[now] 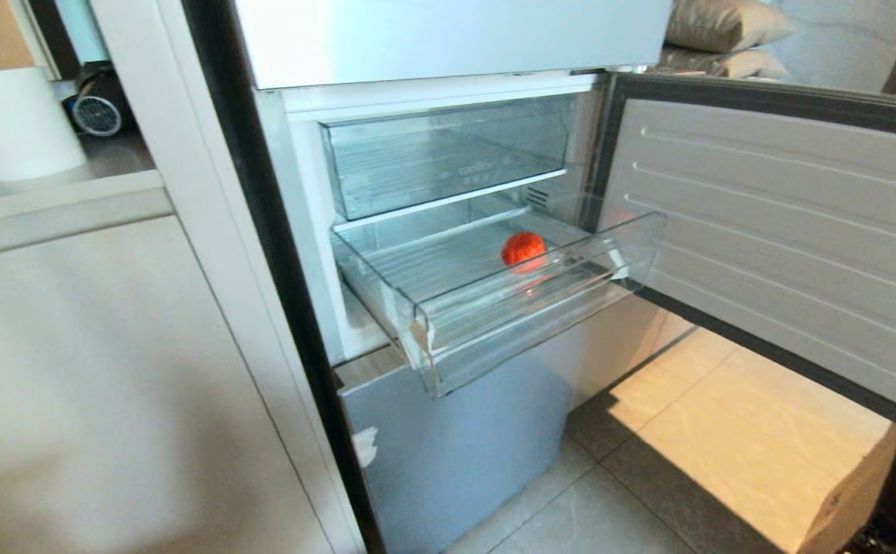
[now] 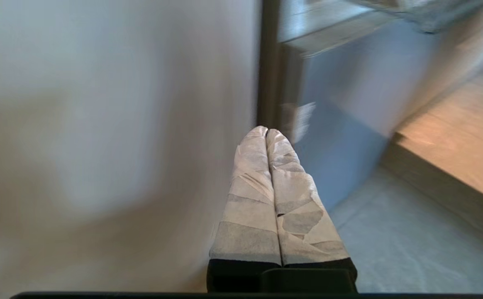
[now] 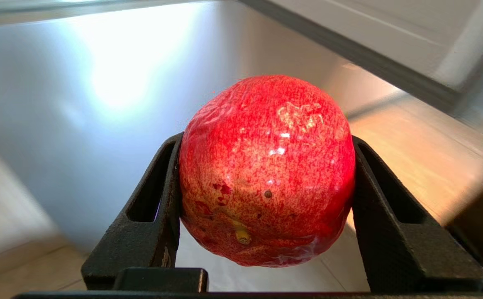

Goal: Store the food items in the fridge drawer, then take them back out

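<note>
Fridge drawer [image 1: 448,338]: in the head view you see it pulled well out of the open refrigerator, a wide, shallow, clear plastic tray with a thick front lip and a white patch at its front left corner. One small red-orange fruit [image 1: 524,249] rests on its floor, toward the right and rear. Above the drawer sits a clear bin [image 1: 440,158] with faint lettering on its front, pushed in. The fridge door [image 1: 787,231] stands swung open to the right, its ribbed white inner face toward you. Below the drawer is a pale-blue lower panel [image 1: 456,446], and tiled floor [image 1: 633,492] lies in front of it. Neither arm appears in this view.

Left wrist view: you see the left gripper [image 2: 266,133] with its two tape-wrapped fingers [image 2: 250,199] pressed together along their whole length and nothing between them. It points toward the seam between a pale cabinet side [image 2: 100,124] and the blue lower panel [image 2: 349,124], touching neither.

Right wrist view: you see the right gripper [image 3: 266,166] clenched on a red speckled fruit [image 3: 266,166], its black fingers [image 3: 154,207] bearing on the fruit's two sides. The fruit is glossy, with yellowish flecks and small dark spots. Behind it lie the shiny lower panel and the floor; the drawer does not show here.
</note>
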